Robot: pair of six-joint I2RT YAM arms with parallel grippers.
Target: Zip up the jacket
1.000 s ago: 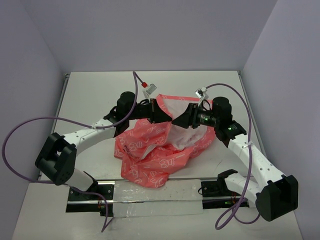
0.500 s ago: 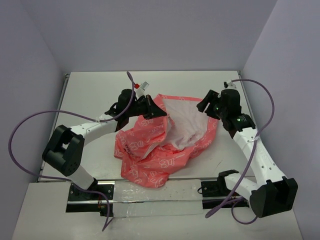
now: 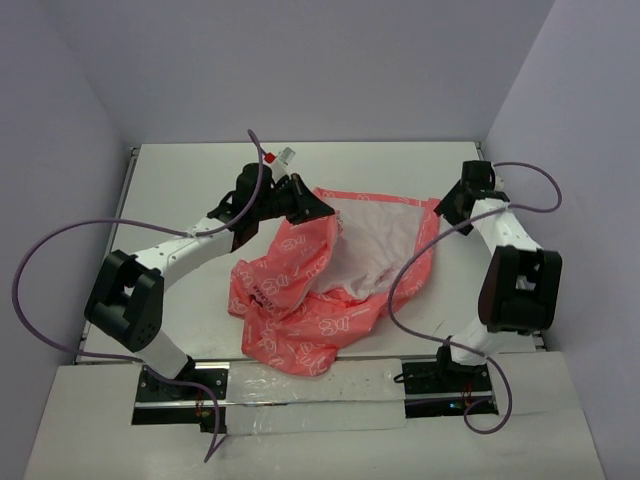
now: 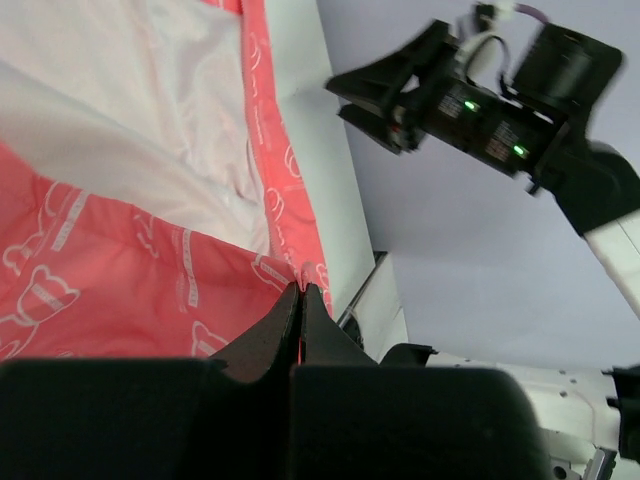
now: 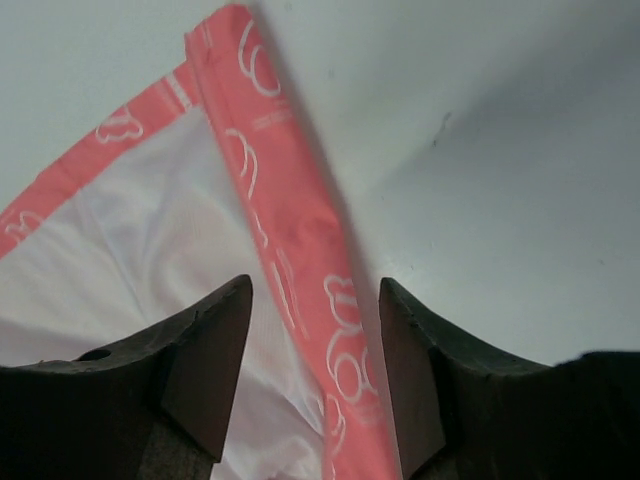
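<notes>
Two edges: your left gripper [image 4: 301, 294] pinches the 11 o'clock corner of the jacket [image 3: 330, 275], centred on the table [image 3: 180, 180]. Your right gripper [image 5: 315, 290], fingers wide, hangs over its 1 o'clock border, running 11-to-5 between them.

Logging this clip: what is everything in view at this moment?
jacket: one, coral-pink with white motifs, white lining, lying open mid-table
table: one, white, under the jacket
walls: three, pale lilac, around the table
mounting rail: one, black and silver, near edge
cables: two, purple, looping off the arms
left gripper: one, black, shut on the jacket's edge
right gripper: one, black, open over the jacket's far-right corner
</notes>
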